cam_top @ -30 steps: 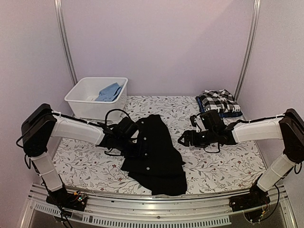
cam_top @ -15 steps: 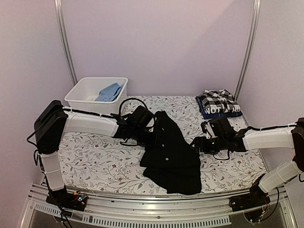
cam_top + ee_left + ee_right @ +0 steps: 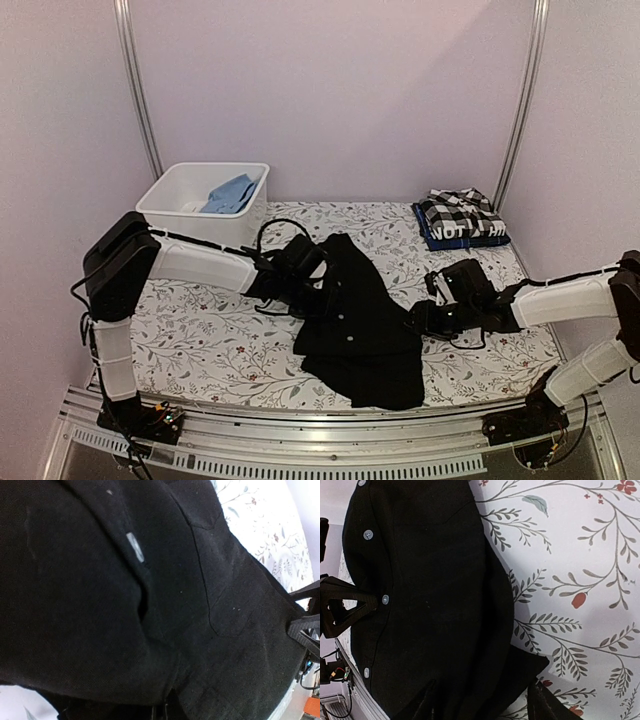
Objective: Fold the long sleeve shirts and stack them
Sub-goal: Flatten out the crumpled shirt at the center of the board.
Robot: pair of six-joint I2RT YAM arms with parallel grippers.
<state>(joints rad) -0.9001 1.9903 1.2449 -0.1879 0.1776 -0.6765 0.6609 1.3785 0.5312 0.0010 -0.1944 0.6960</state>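
Two of the shirts look finished. At the upper right of the top view, the checked shirt (image 3: 458, 210) lies folded on top of a dark shirt with white lettering (image 3: 470, 235), and together they form a neat pile on the tabletop (image 3: 190, 345).

The third garment, the black shirt (image 3: 350, 320) with small white buttons, is not folded. It sits in the middle of the frame as a loose, rumpled heap. Its upper part is bunched and raised off the surface, and its lower part spreads toward the bottom edge.

The left tool (image 3: 308, 283) is at the upper left edge of that heap with its jaws together. It seems to be clamped on the black shirt, and dark cloth fills nearly all of its wrist view. The right tool (image 3: 418, 322) is low at the right edge of the heap. Its wrist view shows its fingers (image 3: 427, 702) standing apart on either side of a corner of the cloth, with nothing pinched yet.

A white bin (image 3: 165, 215) at the upper left holds some blue cloth (image 3: 230, 192).

I would put the job at roughly two thirds done. What remains is to spread the black shirt flat, fold it, and carry it onto the pile at the upper right.
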